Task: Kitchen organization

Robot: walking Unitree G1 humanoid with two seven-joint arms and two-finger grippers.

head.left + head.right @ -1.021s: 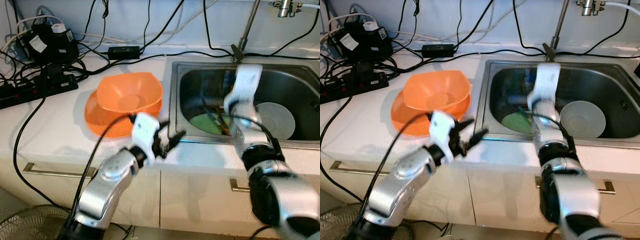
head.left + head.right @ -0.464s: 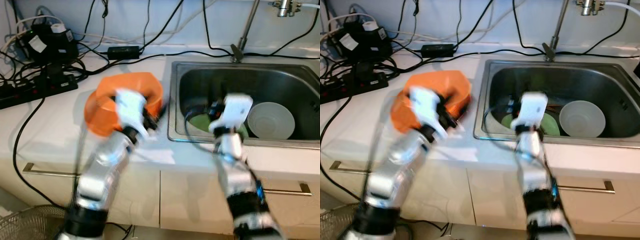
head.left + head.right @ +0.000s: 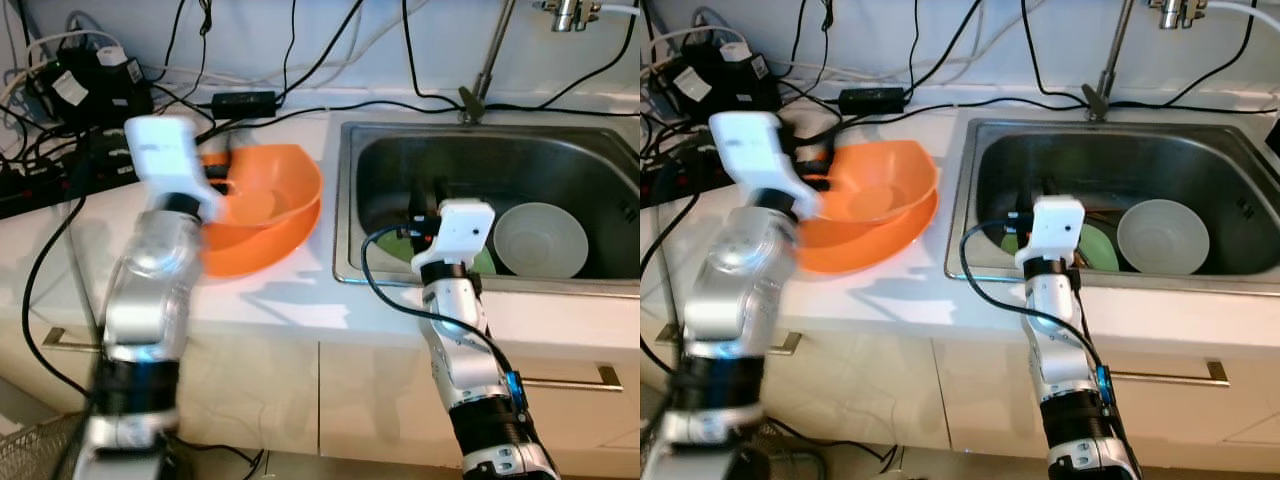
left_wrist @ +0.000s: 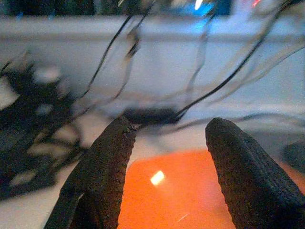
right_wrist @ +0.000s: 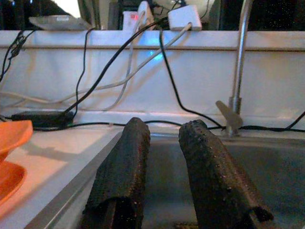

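Observation:
An orange bowl (image 3: 265,195) sits in an orange plate (image 3: 255,258) on the white counter, left of the sink (image 3: 480,150). My left arm is raised over the bowl's left rim. The left gripper (image 4: 167,157) is open, with the orange bowl below its fingertips. A white bowl (image 3: 541,238) and a green plate (image 3: 1098,247) lie in the sink. My right arm stands at the sink's front rim. The right gripper (image 5: 164,143) points along the sink toward the back wall, its fingers a little apart with nothing between them.
Power strips, adapters and tangled black cables (image 3: 70,95) crowd the counter's back left. A black adapter (image 3: 247,102) lies behind the orange bowl. The faucet (image 3: 488,60) rises behind the sink. Drawer handles run below the counter's front edge.
My left arm swung up and left from the counter's front edge to above the orange bowl. My right arm drew back from inside the sink to its front rim.

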